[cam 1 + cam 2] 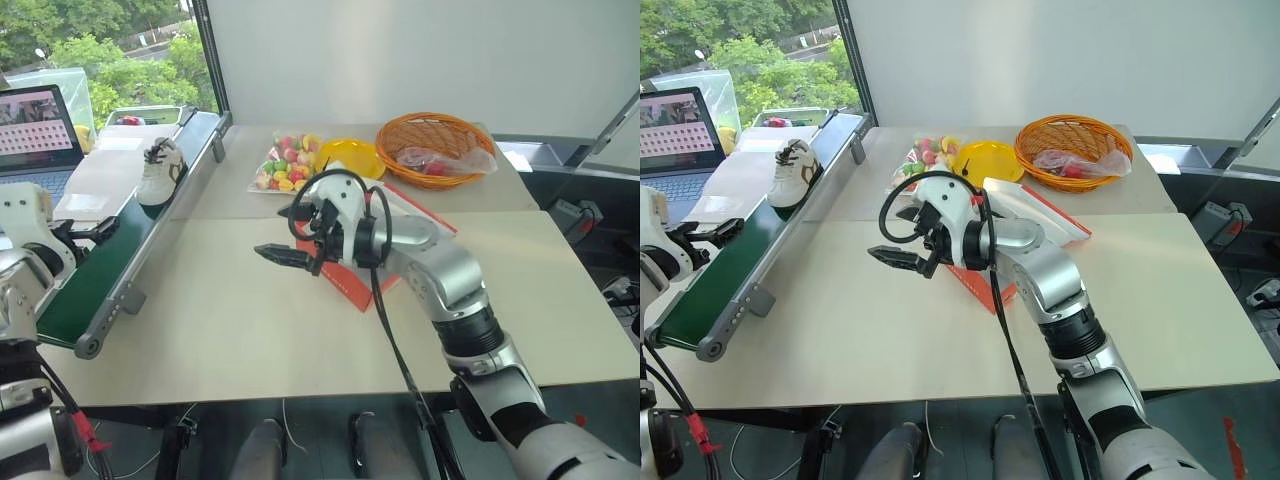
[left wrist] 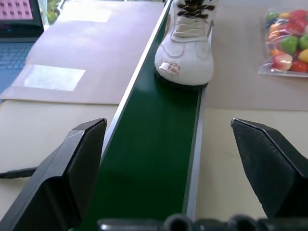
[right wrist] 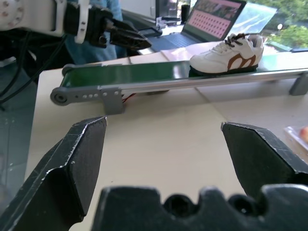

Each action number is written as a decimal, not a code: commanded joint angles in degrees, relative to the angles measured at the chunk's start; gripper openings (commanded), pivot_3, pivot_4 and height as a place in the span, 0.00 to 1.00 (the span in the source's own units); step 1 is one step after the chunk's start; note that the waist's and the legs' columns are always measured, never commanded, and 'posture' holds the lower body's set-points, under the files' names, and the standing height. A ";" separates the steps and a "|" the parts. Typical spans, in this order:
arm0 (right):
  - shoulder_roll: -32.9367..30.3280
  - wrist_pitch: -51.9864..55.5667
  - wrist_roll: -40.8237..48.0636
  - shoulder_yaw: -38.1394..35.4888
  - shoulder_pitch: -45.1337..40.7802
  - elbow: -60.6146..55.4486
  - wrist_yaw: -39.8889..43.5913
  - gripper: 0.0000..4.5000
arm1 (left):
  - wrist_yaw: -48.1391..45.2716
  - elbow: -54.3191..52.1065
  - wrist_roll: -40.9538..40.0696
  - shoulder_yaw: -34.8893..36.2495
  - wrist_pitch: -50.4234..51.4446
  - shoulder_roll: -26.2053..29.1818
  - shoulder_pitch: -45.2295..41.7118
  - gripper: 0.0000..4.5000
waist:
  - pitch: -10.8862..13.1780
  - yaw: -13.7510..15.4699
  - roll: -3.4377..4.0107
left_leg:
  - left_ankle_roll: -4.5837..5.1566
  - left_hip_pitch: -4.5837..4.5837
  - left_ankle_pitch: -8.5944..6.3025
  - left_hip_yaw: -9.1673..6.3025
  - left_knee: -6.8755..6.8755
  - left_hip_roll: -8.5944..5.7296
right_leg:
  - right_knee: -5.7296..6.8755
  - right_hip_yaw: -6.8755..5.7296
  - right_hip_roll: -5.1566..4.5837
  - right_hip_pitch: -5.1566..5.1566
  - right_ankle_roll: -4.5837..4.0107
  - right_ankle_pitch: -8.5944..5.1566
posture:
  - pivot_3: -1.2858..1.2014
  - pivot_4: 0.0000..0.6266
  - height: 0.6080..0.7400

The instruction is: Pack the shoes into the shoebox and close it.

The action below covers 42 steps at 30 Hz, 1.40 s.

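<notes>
One white shoe (image 1: 160, 170) with black laces stands upright on the green belt of a narrow conveyor (image 1: 100, 270) at the left edge of the surface (image 1: 250, 330), toe toward the robot. The orange-red shoebox (image 1: 350, 282) lies near the middle of the surface, mostly hidden behind the right arm, with its white lid edge showing beside it. Beyond it sit a bag of coloured sweets (image 1: 285, 165), a yellow plate (image 1: 350, 155) and a round wicker basket (image 1: 435, 148); a laptop (image 1: 35, 135) stands left of the conveyor. The left pincer (image 1: 95, 232) hovers over the near stretch of the belt with its fingers wide apart and nothing between them, aimed along the belt at the shoe but well short of it. The right pincer (image 1: 285, 255) hangs above the surface in front of the shoebox, also spread wide and empty. The step in hand appears to be fetching the shoe: the left pincer would do best to travel straight up the belt, keep its fingers clear of the rails, straddle the shoe across its middle and close firmly before lifting, while the right pincer stays out of the box's opening
</notes>
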 commanded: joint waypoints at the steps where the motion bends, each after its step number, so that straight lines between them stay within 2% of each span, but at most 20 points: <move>1: -0.92 1.55 1.78 0.14 1.52 -5.17 0.74 1.00 | -4.66 4.66 1.22 -1.02 -4.01 2.68 -4.20 0.99 | -0.01 0.13 -0.02 | 0.00 0.00 0.00 0.00 0.00 -0.01 | 0.00 0.00 -0.01 0.00 0.00 0.00 | 0.52 0.24 1.00; 11: -1.08 2.59 1.31 0.58 2.49 -6.46 0.27 1.00 | -13.17 14.29 5.12 -6.37 -9.06 3.49 -11.74 0.99 | -0.03 -0.17 -0.07 | 0.00 -0.01 0.00 -0.01 0.03 -0.01 | 0.04 -0.02 0.00 0.01 0.01 0.01 | 0.52 0.24 1.00; 19: -1.66 2.65 0.88 0.23 2.65 -6.82 -0.16 1.00 | -9.75 22.87 8.73 -7.40 -9.75 4.05 -13.37 0.99 | -0.03 -0.28 -0.07 | 0.00 -0.01 0.00 0.00 0.03 0.00 | 0.10 -0.02 0.00 -0.01 0.01 0.00 | 0.52 0.24 1.00; 20: -1.77 2.61 0.78 0.22 2.69 -6.83 -0.21 1.00 | -8.94 23.98 9.23 -7.54 -9.25 4.12 -13.49 0.87 | -0.03 -0.25 -0.08 | 0.00 -0.01 0.00 0.00 0.04 0.00 | 0.11 -0.02 0.00 -0.02 0.02 0.00 | 0.52 0.24 1.00; 21: -1.92 2.55 0.62 0.23 2.70 -6.86 -0.28 1.00 | -9.01 24.75 9.35 -7.65 -8.67 4.07 -13.38 0.84 | -0.03 -0.23 -0.08 | 0.00 0.00 0.00 0.00 0.04 0.00 | 0.14 -0.02 0.00 -0.01 0.02 0.00 | 0.52 0.24 1.00; 24: -2.48 2.54 0.43 0.00 2.52 -7.06 -0.57 1.00 | -9.45 25.33 9.37 -7.67 -7.28 3.45 -13.22 0.59 | -0.03 -0.08 -0.08 | 0.00 0.01 0.00 0.00 0.08 -0.01 | 0.43 -0.02 -0.01 -0.02 0.02 0.00 | 0.52 0.24 1.00; 25: -2.64 2.56 0.48 -0.10 2.39 -7.14 -0.62 1.00 | -9.33 25.28 9.23 -7.47 -6.98 3.28 -13.30 0.54 | -0.03 -0.05 -0.08 | 0.00 0.02 0.00 0.00 0.10 -0.01 | 0.42 -0.02 -0.01 -0.02 0.02 0.00 | 0.52 0.24 1.00; 26: -2.74 2.60 0.54 -0.19 2.28 -7.22 -0.68 1.00 | -9.31 25.17 9.06 -7.29 -6.70 3.14 -13.31 0.43 | -0.04 0.01 -0.08 | 0.00 0.06 0.00 0.00 0.11 -0.01 | 0.42 -0.02 0.00 -0.02 0.02 -0.01 | 0.52 0.24 1.00; 32: -3.01 2.54 0.56 -0.10 1.81 -7.51 -0.89 1.00 | -8.98 19.66 6.88 -5.41 -3.59 1.86 -10.40 0.05 | -0.04 0.07 -0.09 | 0.00 0.29 0.00 0.00 0.11 0.04 | 0.49 -0.02 0.03 0.11 0.05 -0.04 | 0.52 0.24 1.00; 36: -3.21 2.83 0.94 -0.01 1.84 -7.71 -0.67 1.00 | -7.19 10.13 4.34 -2.29 0.86 1.39 -5.80 0.02 | -0.04 0.09 -0.09 | 0.00 0.27 0.00 0.00 0.10 0.04 | 0.48 -0.02 0.01 0.09 0.05 -0.03 | 0.52 0.24 1.00; 39: -3.15 3.62 1.78 -0.80 1.93 -7.73 -0.76 1.00 | -9.12 -3.61 0.29 0.36 6.08 1.91 -0.91 0.02 | -0.04 0.00 -0.11 | 0.00 0.19 0.00 0.00 0.09 0.05 | 0.47 -0.01 0.00 0.03 0.03 -0.03 | 0.52 0.24 1.00; 42: -2.89 4.81 3.05 -2.35 2.08 -7.60 -1.09 1.00 | -9.03 -16.87 -7.35 4.97 13.26 0.61 0.52 0.02 | 0.00 0.16 -0.28 | -0.01 0.04 0.00 -0.05 0.11 0.08 | 0.45 -0.02 0.02 -0.08 0.03 -0.02 | 0.52 0.24 1.00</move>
